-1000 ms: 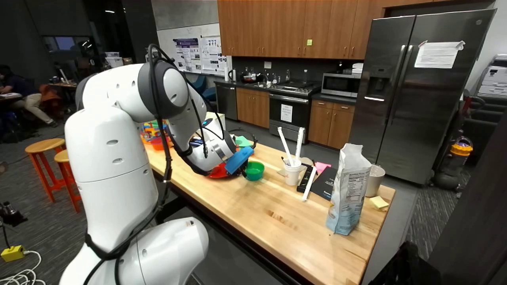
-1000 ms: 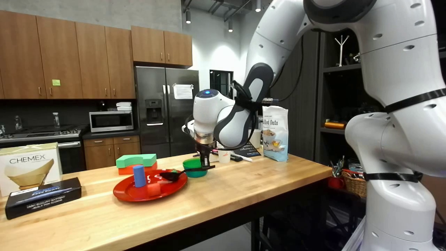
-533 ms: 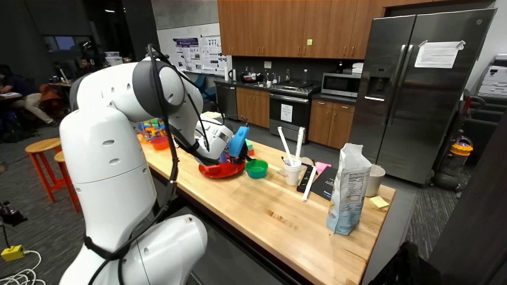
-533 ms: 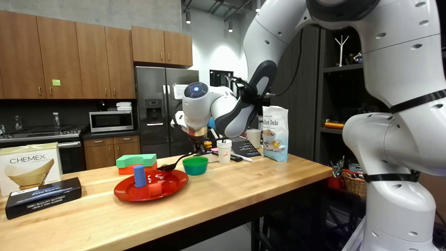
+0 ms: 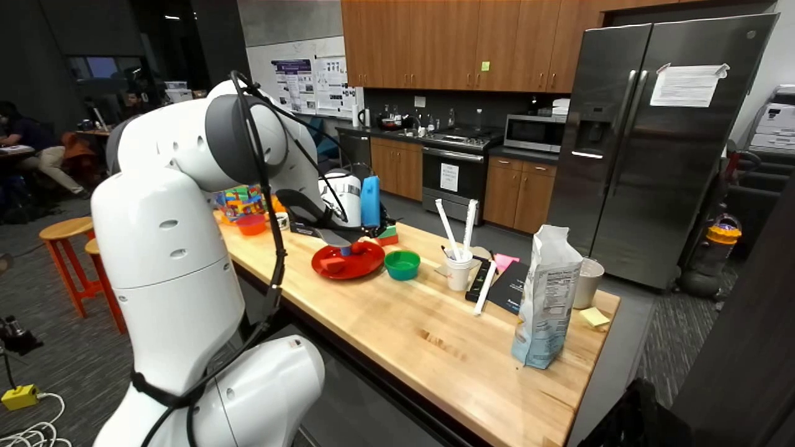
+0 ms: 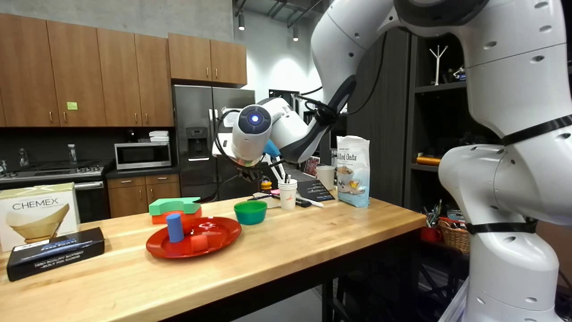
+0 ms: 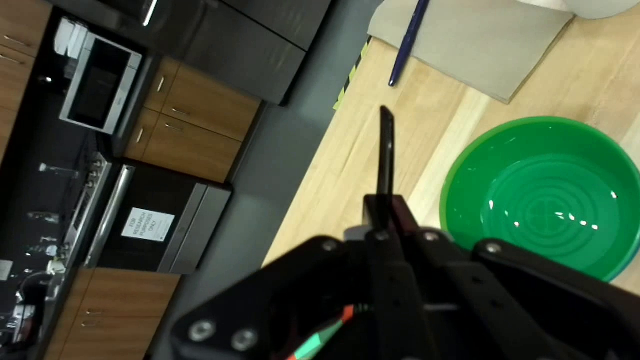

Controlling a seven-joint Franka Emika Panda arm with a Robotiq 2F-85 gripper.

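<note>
"Spanning four round to eight o'clock in an exterior view: wooden table (image 6: 290,241). Next size down?"

"Robot arm (image 6: 514,89), one o'clock round to four, white with grey joints. Then an oats bag (image 6: 353,172), upright on the table, just off centre toward three o'clock."

"Plate and bowl?"

"Red plate (image 6: 223,230) flat at seven o'clock. Beyond its eleven o'clock edge, a green block (image 6: 174,205) on a red block (image 6: 161,218). Green bowl (image 6: 250,217) just beside the plate, at the plate's two o'clock (whether the rims touch, can't tell)."

"Claw (image 7: 385,215)?"

"Over the table, fingers drawn together, clamped on the handle of a black spoon (image 7: 386,155). Wrist view has the handle's free end toward twelve o'clock, green bowl at three."

"Spoon's head?"

"Clear of the plate, at the claw's eight o'clock in an exterior view. Shows close by the green block; dark against dark, so touching or apart I cannot say."

"Small stuff?"

"Blue cylinder (image 6: 175,229) on the plate at ten o'clock, leaning slightly. Red cube (image 6: 199,243) there too, at the cylinder's four o'clock. Smallest noted: blue pen (image 7: 408,45), at the claw's twelve o'clock from the wrist."
</note>
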